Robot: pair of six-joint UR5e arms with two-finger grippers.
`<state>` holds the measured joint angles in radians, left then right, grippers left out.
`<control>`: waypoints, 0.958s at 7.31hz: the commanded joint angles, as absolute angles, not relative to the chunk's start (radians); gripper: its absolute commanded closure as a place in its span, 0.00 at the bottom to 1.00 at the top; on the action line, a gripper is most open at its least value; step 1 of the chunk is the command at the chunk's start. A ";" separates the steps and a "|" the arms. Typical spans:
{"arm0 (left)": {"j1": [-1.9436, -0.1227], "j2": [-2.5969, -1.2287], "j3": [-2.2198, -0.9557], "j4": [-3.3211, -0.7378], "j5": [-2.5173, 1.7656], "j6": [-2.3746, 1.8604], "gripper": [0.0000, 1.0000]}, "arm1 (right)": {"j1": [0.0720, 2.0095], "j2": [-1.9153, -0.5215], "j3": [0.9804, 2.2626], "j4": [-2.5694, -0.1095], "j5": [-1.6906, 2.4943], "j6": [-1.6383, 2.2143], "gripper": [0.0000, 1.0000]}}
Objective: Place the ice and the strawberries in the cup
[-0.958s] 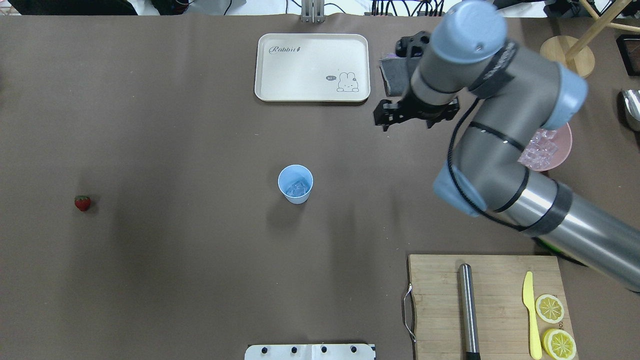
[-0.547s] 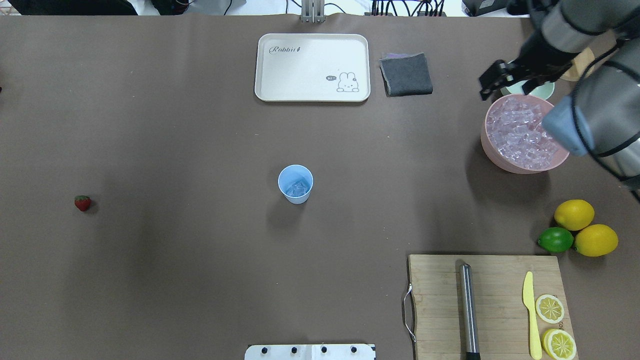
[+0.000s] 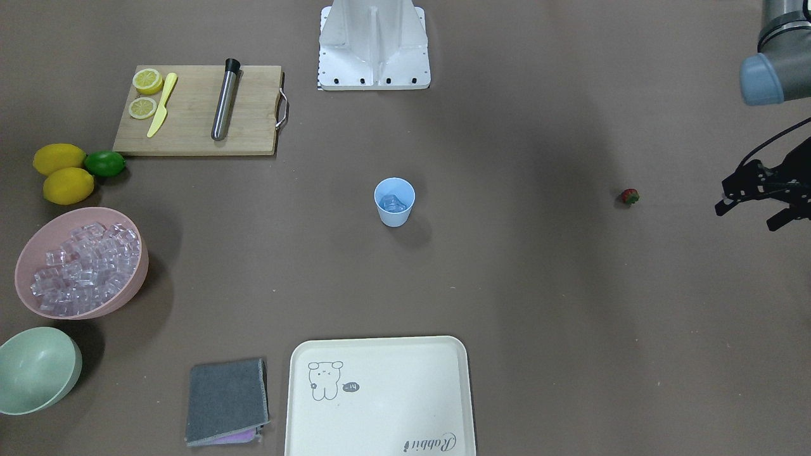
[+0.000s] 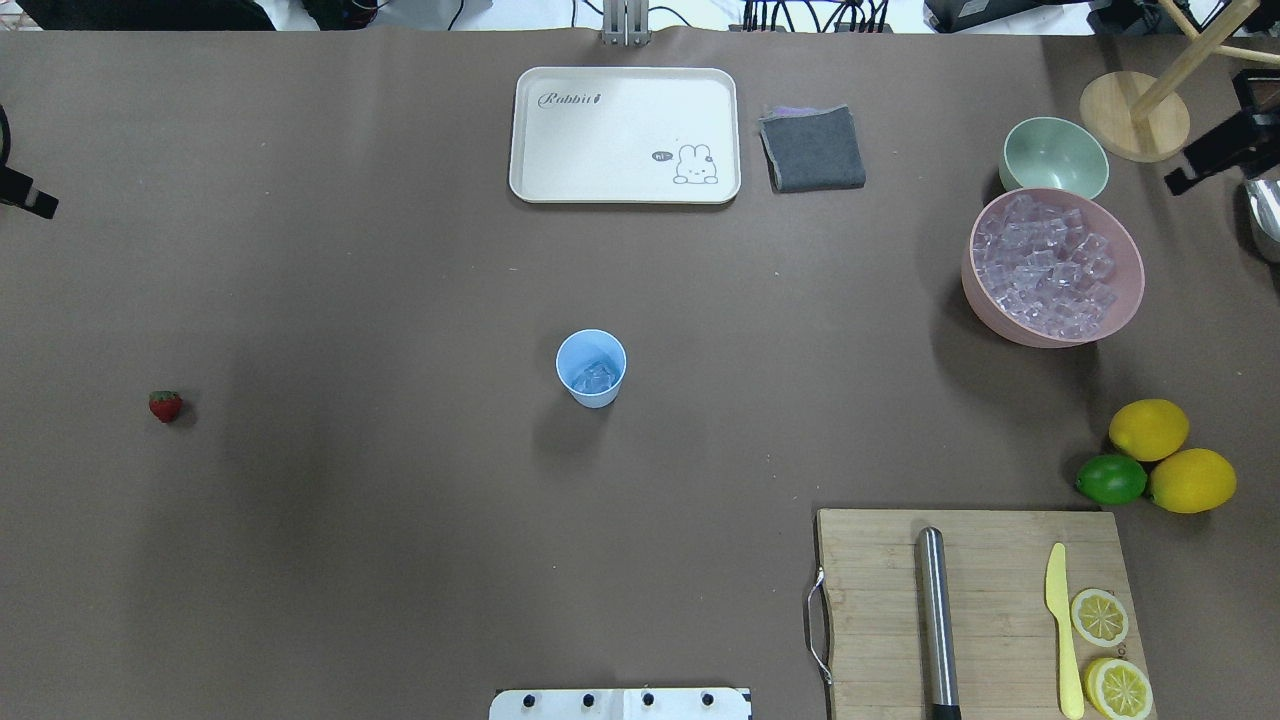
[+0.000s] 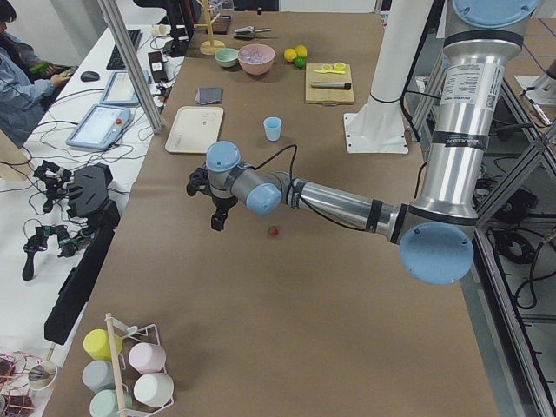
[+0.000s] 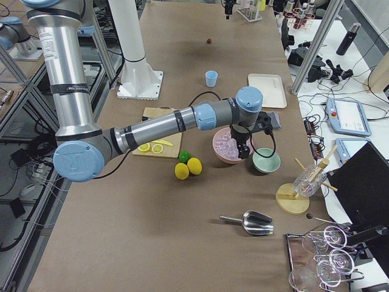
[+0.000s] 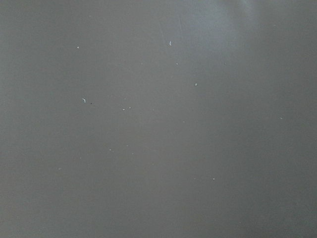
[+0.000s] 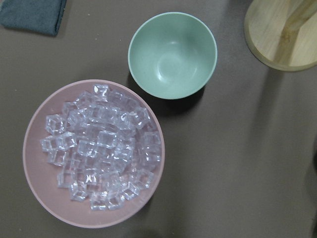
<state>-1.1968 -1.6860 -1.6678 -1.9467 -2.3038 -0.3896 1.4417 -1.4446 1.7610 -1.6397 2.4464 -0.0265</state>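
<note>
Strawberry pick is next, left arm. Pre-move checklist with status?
1. Strawberry free on the table, nothing touching it: ok.
2. Left claw open and empty: ok.
3. Left claw over the strawberry: not ok, it is off to one side.
4. Strawberry in the left wrist view: not ok, bare table only.
5. Cup upright, ice inside: ok.
6. Right claw clear of the cup, out by the pink bowl: ok. Open or shut: cannot tell.
</note>
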 commanded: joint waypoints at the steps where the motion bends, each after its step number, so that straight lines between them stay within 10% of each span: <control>1: -1.103 -1.660 -1.678 -1.950 -2.270 -0.481 0.02 | 1.482 -1.486 1.761 -1.640 2.450 -0.097 0.01; 7: -0.810 -1.557 -1.641 -2.221 -2.088 -0.796 0.02 | 1.482 -1.489 1.755 -1.637 2.445 -0.097 0.01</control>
